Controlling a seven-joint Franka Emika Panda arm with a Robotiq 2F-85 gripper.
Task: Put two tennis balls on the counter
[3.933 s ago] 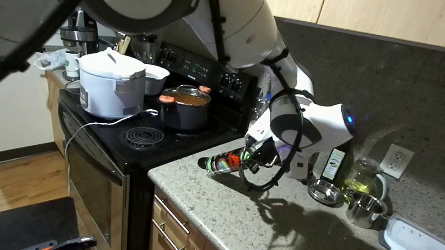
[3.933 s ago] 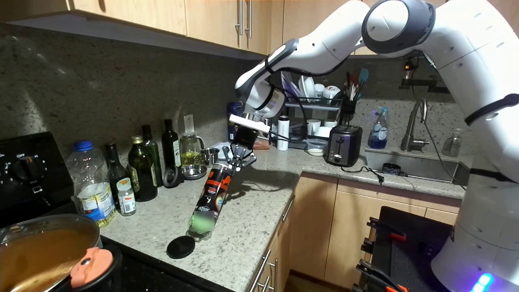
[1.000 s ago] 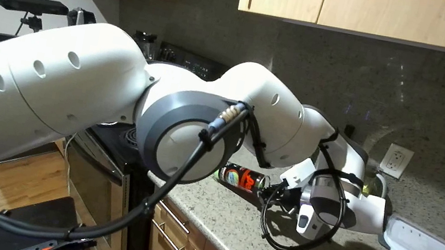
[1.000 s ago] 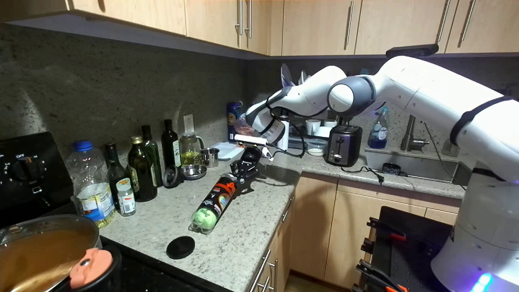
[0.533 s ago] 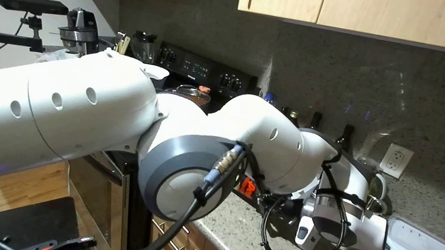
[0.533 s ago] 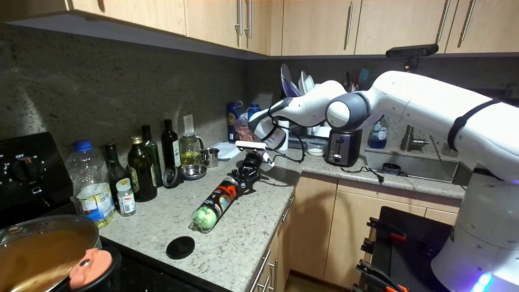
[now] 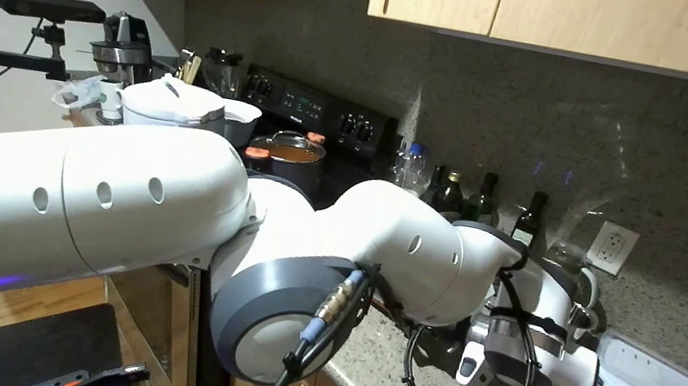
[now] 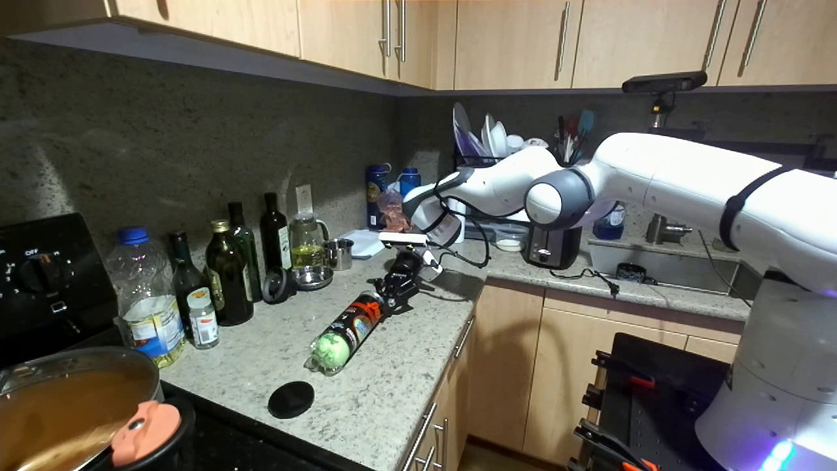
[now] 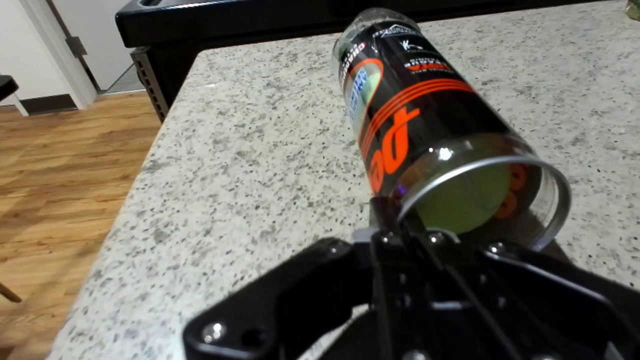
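A clear tube with a black and orange wrap [image 8: 356, 318] lies low along the counter [image 8: 261, 363], nearly level. I cannot tell whether its mouth end touches the surface. One tennis ball [image 8: 331, 351] shows green through the tube's clear far end. Through the open mouth in the wrist view, another tennis ball [image 9: 465, 200] sits inside near the rim. My gripper [image 9: 398, 215] is shut on the tube's rim, one finger outside the wall and one inside. In an exterior view the arm hides most of the tube and the gripper.
A black lid [image 8: 291, 400] lies on the counter beyond the tube's far end, near the stove. Bottles [image 8: 230, 275], a glass jug [image 8: 308, 242] and a metal dish [image 8: 312, 277] line the backsplash. The counter's front edge [image 8: 439, 383] runs alongside.
The tube has gone from steeply tilted to nearly level, its mouth end lowered. My gripper has come down and away from the stove, still on the rim. Lately the arm's elbow sinks further.
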